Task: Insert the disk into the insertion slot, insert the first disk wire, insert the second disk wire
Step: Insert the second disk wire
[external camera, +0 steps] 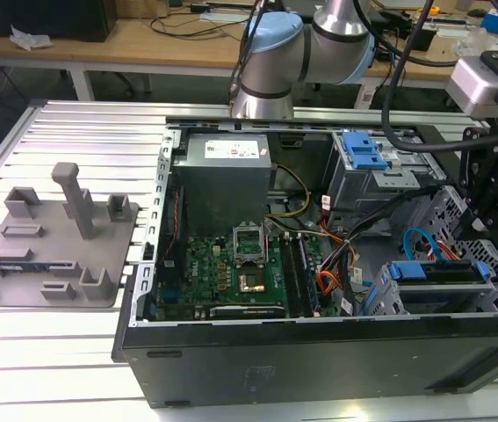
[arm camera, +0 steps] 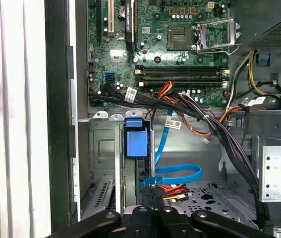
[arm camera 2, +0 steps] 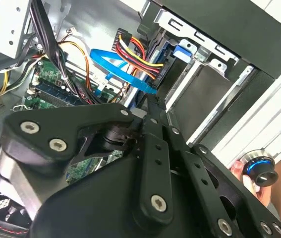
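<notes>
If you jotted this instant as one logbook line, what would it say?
disk: in insertion slot | first disk wire: loops to disk's rear | second disk wire: plug at disk | gripper: beside plugs

The gripper (arm camera: 152, 210) has its fingertips together in both wrist views. The disk (arm camera: 136, 141) shows just its blue carrier edge, at 12 o'clock from the gripper; the insertion slot (arm camera: 103, 163) covers the rest.

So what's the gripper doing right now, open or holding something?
Gripper: closed, holding nothing; its tip sits at the plugs of the light-blue cable and the red and black wires.
</notes>
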You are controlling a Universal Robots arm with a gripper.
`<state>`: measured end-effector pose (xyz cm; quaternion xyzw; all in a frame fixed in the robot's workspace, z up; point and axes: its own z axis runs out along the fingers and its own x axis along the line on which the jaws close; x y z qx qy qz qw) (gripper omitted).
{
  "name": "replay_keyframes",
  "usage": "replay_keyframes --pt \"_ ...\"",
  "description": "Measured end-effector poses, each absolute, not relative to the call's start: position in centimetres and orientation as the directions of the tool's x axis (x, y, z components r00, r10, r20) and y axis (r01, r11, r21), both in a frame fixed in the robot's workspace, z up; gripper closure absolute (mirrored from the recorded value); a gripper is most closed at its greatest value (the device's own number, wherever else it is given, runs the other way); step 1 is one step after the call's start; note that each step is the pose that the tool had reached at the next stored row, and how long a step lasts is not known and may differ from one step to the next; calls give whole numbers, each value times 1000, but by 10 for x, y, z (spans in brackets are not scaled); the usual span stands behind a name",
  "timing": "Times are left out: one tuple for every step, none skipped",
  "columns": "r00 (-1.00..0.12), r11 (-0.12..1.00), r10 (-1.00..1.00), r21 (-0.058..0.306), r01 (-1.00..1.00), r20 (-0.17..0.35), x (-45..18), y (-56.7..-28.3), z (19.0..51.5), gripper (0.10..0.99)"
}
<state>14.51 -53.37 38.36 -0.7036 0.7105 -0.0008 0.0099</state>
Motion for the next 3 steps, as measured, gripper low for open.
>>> replay_keyframes --pt "-10 10 -1000 -15 -1000 -13 145 -534 384 980" --pt "-10 10 -1000 -15 -1000 -13 145 -534 384 980" --pt "-10 10 -1000 -15 -1000 -13 145 -534 384 980"
